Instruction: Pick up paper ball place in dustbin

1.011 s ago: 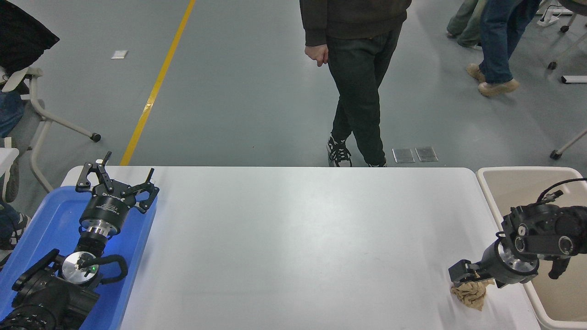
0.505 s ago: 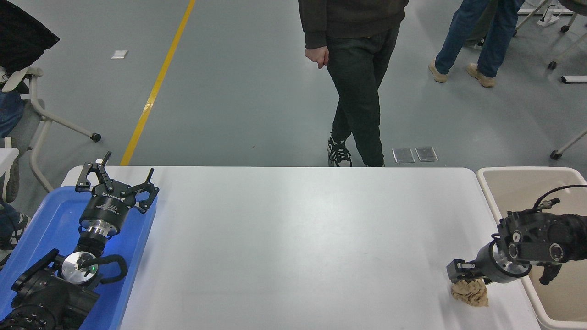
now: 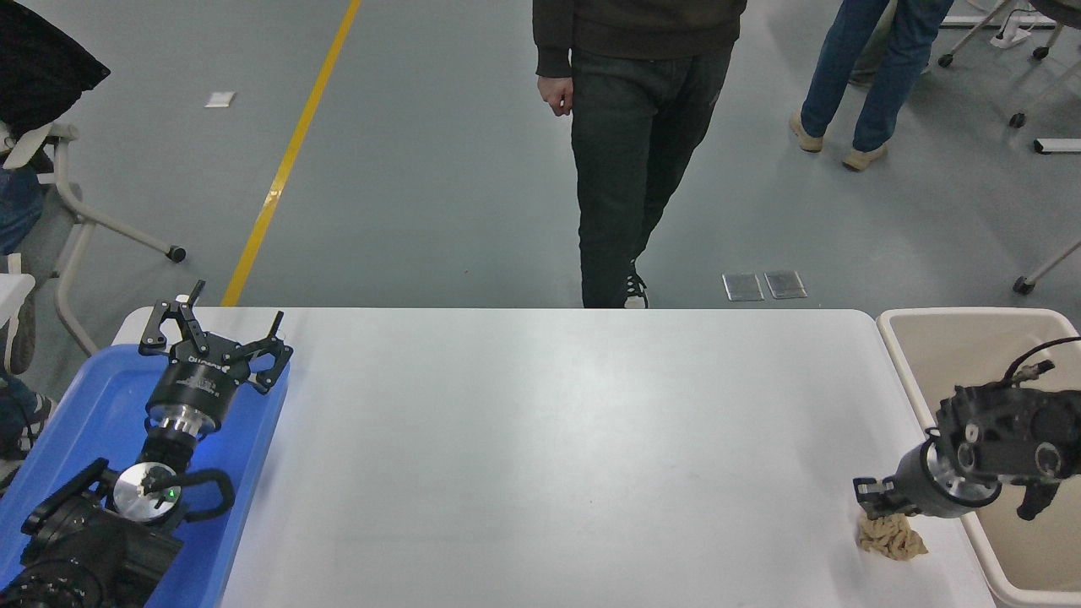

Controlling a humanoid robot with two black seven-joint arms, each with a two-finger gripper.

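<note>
Now the paper ball (image 3: 892,537) lies elongated, its long axis running left-right.

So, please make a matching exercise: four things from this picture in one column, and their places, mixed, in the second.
Things:
1. paper ball
2. dustbin
3. left gripper
4. person

Places:
A. on the floor behind the table's far edge
B. over the blue tray
C. off the table's right end
D. on the table, under the right gripper

Pairs: 1-D, 2-C, 3-B, 4-A
</note>
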